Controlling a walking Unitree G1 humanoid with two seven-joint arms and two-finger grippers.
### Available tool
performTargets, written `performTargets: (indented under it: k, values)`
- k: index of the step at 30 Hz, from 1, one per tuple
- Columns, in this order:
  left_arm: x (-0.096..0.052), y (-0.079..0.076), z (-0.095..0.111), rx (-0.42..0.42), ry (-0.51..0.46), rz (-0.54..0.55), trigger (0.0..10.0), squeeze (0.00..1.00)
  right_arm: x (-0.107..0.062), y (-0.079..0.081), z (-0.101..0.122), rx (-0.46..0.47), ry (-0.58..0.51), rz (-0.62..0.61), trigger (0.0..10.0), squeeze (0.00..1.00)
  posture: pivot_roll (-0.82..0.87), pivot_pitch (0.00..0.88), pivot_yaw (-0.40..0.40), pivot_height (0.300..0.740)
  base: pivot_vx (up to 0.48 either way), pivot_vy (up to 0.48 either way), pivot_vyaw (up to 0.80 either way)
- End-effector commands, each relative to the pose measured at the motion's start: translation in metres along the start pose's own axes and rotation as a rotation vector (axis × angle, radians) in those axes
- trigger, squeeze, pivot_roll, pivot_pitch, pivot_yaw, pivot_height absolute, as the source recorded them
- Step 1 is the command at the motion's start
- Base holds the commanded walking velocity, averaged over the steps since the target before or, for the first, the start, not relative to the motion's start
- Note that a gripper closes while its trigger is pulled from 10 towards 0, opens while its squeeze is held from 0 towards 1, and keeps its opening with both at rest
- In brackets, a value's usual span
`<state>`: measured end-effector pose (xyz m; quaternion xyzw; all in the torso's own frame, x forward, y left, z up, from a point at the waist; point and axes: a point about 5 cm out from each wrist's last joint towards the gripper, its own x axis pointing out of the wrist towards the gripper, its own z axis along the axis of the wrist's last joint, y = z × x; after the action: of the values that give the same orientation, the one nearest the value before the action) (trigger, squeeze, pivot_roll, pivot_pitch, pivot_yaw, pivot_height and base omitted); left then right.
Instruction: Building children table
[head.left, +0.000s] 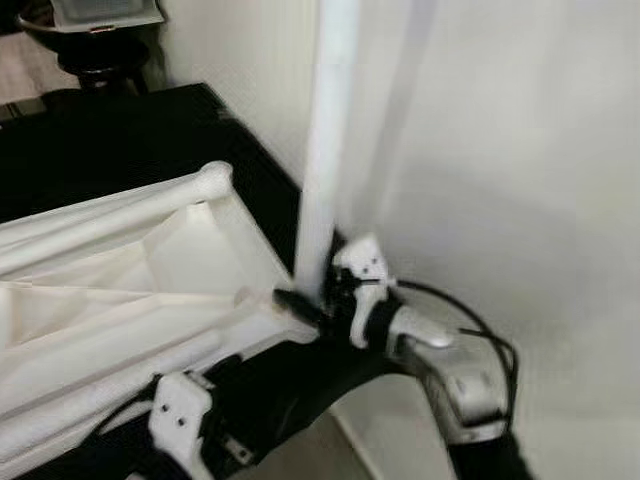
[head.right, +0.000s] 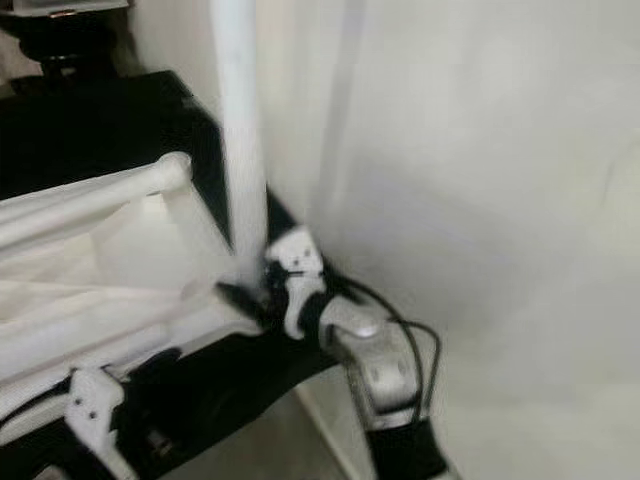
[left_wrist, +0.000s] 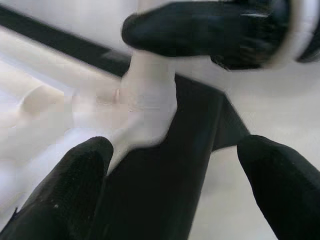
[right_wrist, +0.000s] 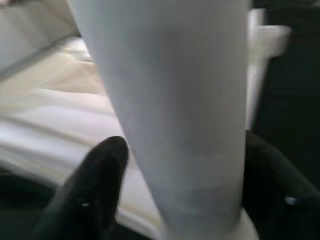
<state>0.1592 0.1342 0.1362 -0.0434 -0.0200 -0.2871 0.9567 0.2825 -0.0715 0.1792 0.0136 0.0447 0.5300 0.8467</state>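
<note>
Against the white wall (head.left: 520, 150), I see the table frame (head.left: 120, 300) lying on a dark table top. My right gripper (head.left: 300, 303) clamps the upright white leg (head.left: 325, 150) at the frame's corner. My left gripper (left_wrist: 175, 190) hovers wide beneath.

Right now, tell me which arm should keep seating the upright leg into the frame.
Right. The right tool already clasps the white leg at its base by the frame corner; the left tool hangs open below the frame.
</note>
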Motion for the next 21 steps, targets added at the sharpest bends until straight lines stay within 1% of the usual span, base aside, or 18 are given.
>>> performTargets:
  k: [1, 2, 3, 4, 5, 8, 9, 11, 15, 19, 20, 21]
  values:
    - [0.001, -0.001, -0.004, -0.005, 0.018, 0.003, 10.0, 0.00, -0.001, 0.010, 0.018, -0.096, -0.033, 0.262, 10.0, 1.00, -0.17, 0.172, -0.107, 0.740, 0.000, 0.000, 0.00]
    - [0.001, -0.001, -0.004, -0.005, 0.018, 0.003, 10.0, 0.00, -0.001, 0.010, 0.018, -0.096, -0.033, 0.262, 10.0, 1.00, -0.17, 0.172, -0.107, 0.740, 0.000, 0.000, 0.00]
    - [0.001, -0.001, -0.005, -0.006, 0.017, 0.002, 10.0, 0.00, -0.005, 0.006, 0.021, -0.145, -0.011, 0.322, 10.0, 0.87, -0.17, 0.168, -0.110, 0.740, 0.000, 0.000, 0.00]
    - [0.002, -0.001, -0.005, -0.006, 0.017, 0.002, 10.0, 0.00, -0.007, 0.003, 0.022, -0.172, 0.008, 0.351, 10.0, 0.87, -0.17, 0.168, -0.110, 0.740, 0.000, 0.000, 0.00]
    - [0.002, -0.002, -0.005, -0.007, 0.016, 0.004, 10.0, 0.00, -0.008, -0.001, 0.024, -0.202, 0.026, 0.378, 10.0, 0.00, -0.16, 0.164, -0.115, 0.740, 0.000, 0.000, 0.00]
    - [0.002, -0.002, -0.005, -0.008, 0.014, 0.006, 10.0, 0.00, -0.008, -0.006, 0.026, -0.216, 0.039, 0.396, 10.0, 0.00, -0.16, 0.164, -0.115, 0.740, 0.000, 0.000, 0.00]
    - [0.002, -0.002, -0.005, -0.008, 0.012, 0.011, 10.0, 0.00, -0.004, -0.015, 0.031, -0.236, 0.051, 0.432, 10.0, 0.00, -0.15, 0.157, -0.123, 0.740, 0.000, 0.000, 0.00]
    - [0.002, -0.002, -0.005, -0.008, 0.012, 0.011, 10.0, 0.00, -0.004, -0.015, 0.031, -0.236, 0.051, 0.432, 10.0, 0.00, -0.15, 0.157, -0.123, 0.740, 0.000, 0.000, 0.00]
    - [0.002, -0.003, -0.005, -0.008, 0.012, 0.015, 10.0, 0.00, 0.003, -0.022, 0.034, -0.262, 0.074, 0.465, 10.0, 0.00, -0.15, 0.155, -0.124, 0.740, 0.000, 0.000, 0.00]
    - [0.002, -0.003, -0.006, -0.009, 0.013, 0.015, 10.0, 0.00, 0.006, -0.023, 0.036, -0.244, 0.073, 0.503, 10.0, 0.00, -0.14, 0.152, -0.124, 0.740, 0.000, 0.000, 0.00]
    - [0.003, -0.004, -0.006, -0.011, 0.014, 0.013, 10.0, 0.00, 0.006, -0.023, 0.035, -0.230, 0.080, 0.545, 5.2, 0.00, -0.14, 0.152, -0.124, 0.740, 0.000, 0.000, 0.00]
    - [0.003, -0.004, -0.006, -0.011, 0.014, 0.013, 10.0, 0.00, 0.006, -0.023, 0.035, -0.230, 0.080, 0.545, 5.2, 0.00, -0.14, 0.152, -0.124, 0.740, 0.000, 0.000, 0.00]
